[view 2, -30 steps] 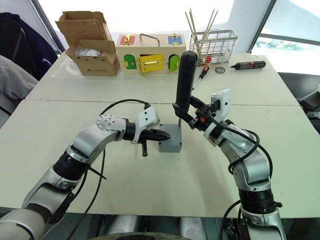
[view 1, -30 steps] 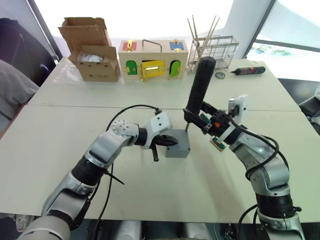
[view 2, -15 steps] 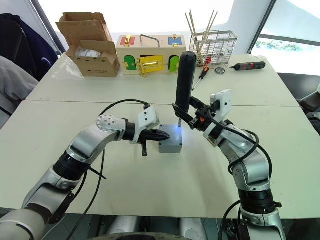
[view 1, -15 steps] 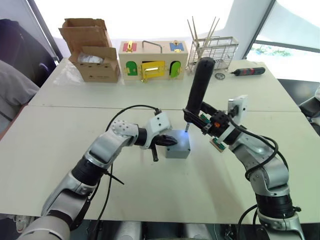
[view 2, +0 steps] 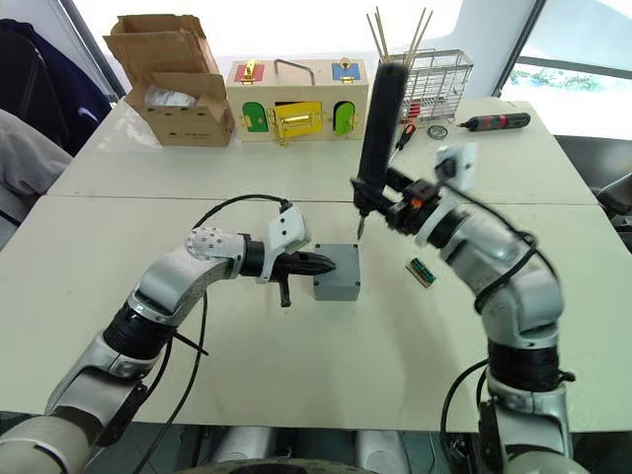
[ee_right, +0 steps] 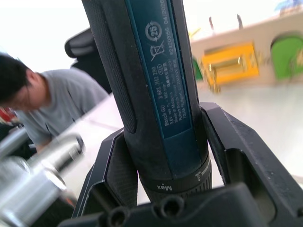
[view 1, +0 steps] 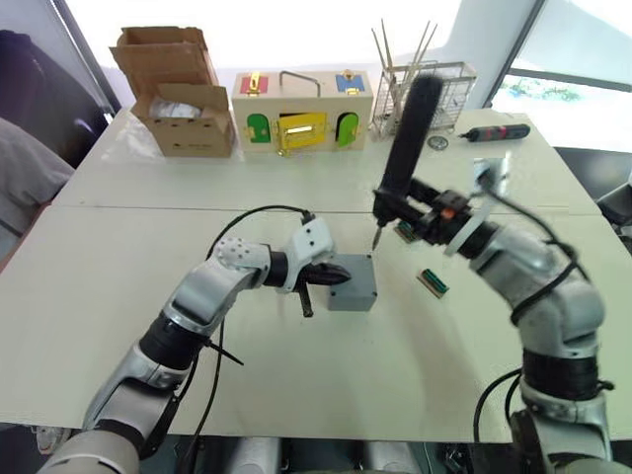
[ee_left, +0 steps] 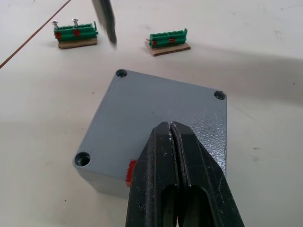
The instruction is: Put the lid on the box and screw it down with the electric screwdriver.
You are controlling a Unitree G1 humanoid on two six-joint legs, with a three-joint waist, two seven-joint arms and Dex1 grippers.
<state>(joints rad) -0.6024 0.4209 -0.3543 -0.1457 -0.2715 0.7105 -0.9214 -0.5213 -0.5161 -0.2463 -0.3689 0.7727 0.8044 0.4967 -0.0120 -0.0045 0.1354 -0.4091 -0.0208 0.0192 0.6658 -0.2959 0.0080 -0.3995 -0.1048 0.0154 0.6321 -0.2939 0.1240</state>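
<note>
Two changes since half a second ago: electric screwdriver (view 2: 380, 133), clamped in right gripper (view 2: 395, 202) fingers, is lifted clear of the box (view 2: 337, 273) mid-bench; tip light is off. Lid (ee_left: 156, 118) is seated, pressed by closed left gripper (view 2: 314, 263) fingers. Setting the screwdriver down is likely.

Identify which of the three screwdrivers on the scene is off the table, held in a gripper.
The thick black electric screwdriver, clamped upright in the right gripper; the other two lie beside the wire rack.

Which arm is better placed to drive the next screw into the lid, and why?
The right. Its gripper holds the electric screwdriver, bit raised above the lid. The left gripper, jaws shut, rests on the lid, steadying the box.
</note>
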